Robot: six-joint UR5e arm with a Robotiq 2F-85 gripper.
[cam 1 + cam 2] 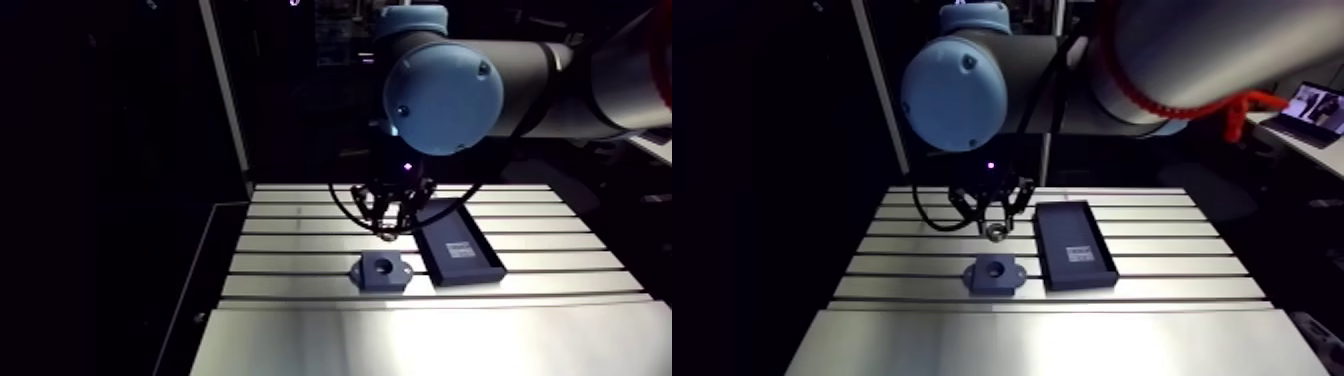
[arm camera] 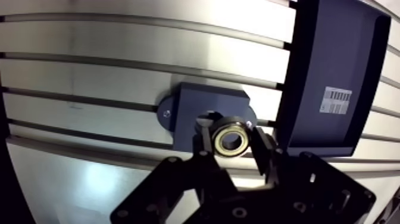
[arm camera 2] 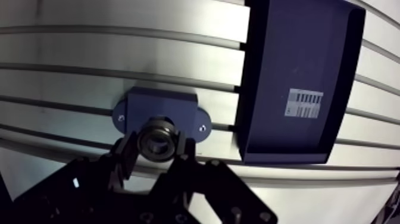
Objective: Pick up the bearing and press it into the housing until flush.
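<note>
A round metal bearing (image 2: 230,137) with a brass-coloured inner ring is pinched between my gripper's (image 2: 231,140) two dark fingers, so the gripper is shut on it. Under it on the slotted table lies the dark blue housing (image 2: 190,102), a block with two screw ears and a round bore that the bearing partly hides. In the arm view the gripper (image 1: 994,231) hangs above the table just behind the housing (image 1: 994,273), with the bearing clear of the bore.
A dark blue rectangular tray (image 1: 1072,247) with a barcode label lies right beside the housing. The slotted aluminium table (image 1: 1152,265) runs on to a smooth plate (image 1: 1022,340) at the front.
</note>
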